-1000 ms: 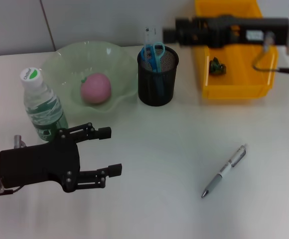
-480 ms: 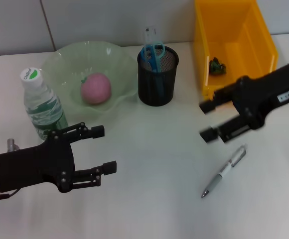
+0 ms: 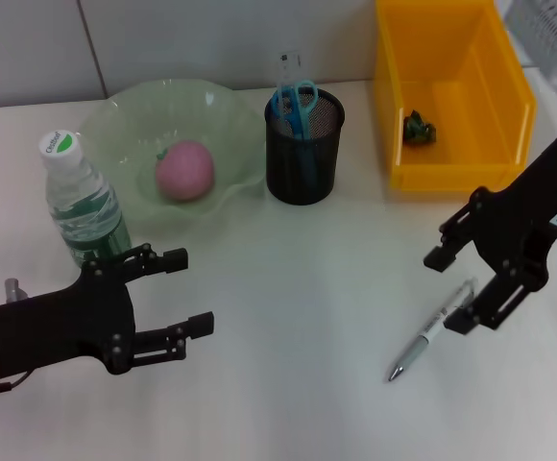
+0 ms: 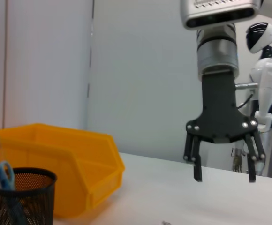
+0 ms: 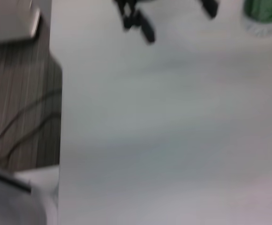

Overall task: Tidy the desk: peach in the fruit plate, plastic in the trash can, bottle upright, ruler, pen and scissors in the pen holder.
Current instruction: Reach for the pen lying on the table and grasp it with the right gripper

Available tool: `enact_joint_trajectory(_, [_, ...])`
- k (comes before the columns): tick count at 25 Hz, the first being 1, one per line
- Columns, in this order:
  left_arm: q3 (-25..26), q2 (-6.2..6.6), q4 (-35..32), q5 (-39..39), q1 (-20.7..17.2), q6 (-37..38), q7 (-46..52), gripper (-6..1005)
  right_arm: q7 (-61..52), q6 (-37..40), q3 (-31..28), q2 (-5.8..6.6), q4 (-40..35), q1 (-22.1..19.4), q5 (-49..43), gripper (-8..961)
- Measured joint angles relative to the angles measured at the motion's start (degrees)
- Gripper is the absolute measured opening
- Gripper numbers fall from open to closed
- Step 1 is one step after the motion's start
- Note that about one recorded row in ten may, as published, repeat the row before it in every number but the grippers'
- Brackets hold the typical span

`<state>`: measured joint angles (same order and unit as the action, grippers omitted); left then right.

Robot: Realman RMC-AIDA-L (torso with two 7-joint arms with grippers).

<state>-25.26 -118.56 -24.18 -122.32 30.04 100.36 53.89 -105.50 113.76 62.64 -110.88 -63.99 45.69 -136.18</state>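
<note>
Nearest to us on the left, our left gripper (image 3: 190,293) hangs over the bare desk (image 3: 298,384), its fingers spread wide and holding nothing. On the near right lies the pen (image 3: 432,331), flat on the desk and not yet put away. Our right gripper (image 3: 451,288) is still well above the pen, fingers parted wide and nothing gripped; we judge a pickup of the pen is the step in hand.

Farther back on the left, the bottle (image 3: 82,206) stands upright, cap on. Behind it, the peach (image 3: 184,170) rests in the fruit plate (image 3: 125,115). At centre, the pen holder (image 3: 303,149) already carries the scissors (image 3: 294,100) and the ruler (image 3: 286,63). Far right, a small dark scrap (image 3: 418,127), which we take for the plastic, lies in the yellow trash can (image 3: 451,173).

As far as we can see, only the pen is left.
</note>
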Motion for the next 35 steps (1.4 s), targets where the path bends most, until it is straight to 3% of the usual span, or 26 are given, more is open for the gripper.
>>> enact_joint_trajectory(6, [0.12,-0.14,0.40,0.02,-0.12,-0.43,0.32,813,1.97,-0.55,4.58,-1.10,1.10,2.14,-3.80,783])
enact_joint_trajectory(7, [0.12,-0.16,0.86,0.05,-0.06,-0.52,0.32,813,3.05,-0.74,4.88,-2.27,0.69,2.41,-6.39,783])
enact_joint_trajectory(8, [0.15,-0.17,0.98,0.08,-0.01,-0.52,0.32,813,3.05,-0.74,4.88,-2.27,0.69,2.41,-6.39,782])
enact_joint_trajectory(12, [0.21,-0.15,1.04,0.41,0.02,-0.53,0.33,813,5.69,-0.87,5.09,-4.95,0.24,4.25,-12.76,780])
enact_joint_trajectory(13, [0.21,-0.15,1.04,0.41,0.02,-0.53,0.33,813,5.69,-0.87,5.09,-4.95,0.24,4.25,-12.76,780])
enact_joint_trajectory(17, [0.18,-0.15,1.06,1.25,-0.05,-0.53,0.39,813,8.26,-1.18,7.17,-6.83,0.61,6.21,-17.83,778])
enact_joint_trajectory(25, [-0.27,-0.21,1.46,2.12,-0.16,-0.54,0.42,813,10.52,-4.72,14.66,-7.83,0.92,6.50,-19.23,774])
enact_joint_trajectory(35, [-0.32,-0.17,1.78,2.12,-0.23,-1.17,1.03,813,11.66,-10.02,21.20,-8.20,3.33,6.71,-19.15,769])
